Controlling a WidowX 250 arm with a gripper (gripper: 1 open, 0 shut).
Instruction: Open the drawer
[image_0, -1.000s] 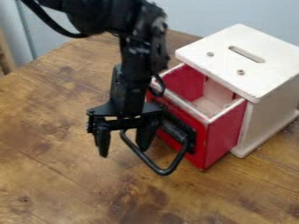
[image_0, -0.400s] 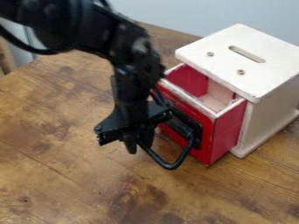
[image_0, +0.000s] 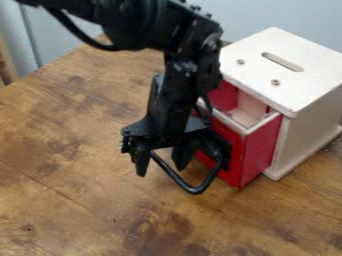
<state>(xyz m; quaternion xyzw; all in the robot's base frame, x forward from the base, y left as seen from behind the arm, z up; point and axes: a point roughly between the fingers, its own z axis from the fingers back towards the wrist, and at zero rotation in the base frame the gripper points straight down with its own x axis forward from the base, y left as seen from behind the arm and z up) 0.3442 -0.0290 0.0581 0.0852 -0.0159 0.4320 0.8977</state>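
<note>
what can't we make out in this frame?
Only the one camera view.
- Whether the gripper touches the black wire handle: motion blur and overlap.
- Drawer black front plate: mostly behind the arm.
- Inside of the drawer: only a sliver of pale wood and red side wall shows.
- White housing: right side cut off by the picture edge.

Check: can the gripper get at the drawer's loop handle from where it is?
Probably yes. The open gripper hangs straight over the handle of the pulled-out drawer, fingers either side of the wire, nothing between them.
</note>
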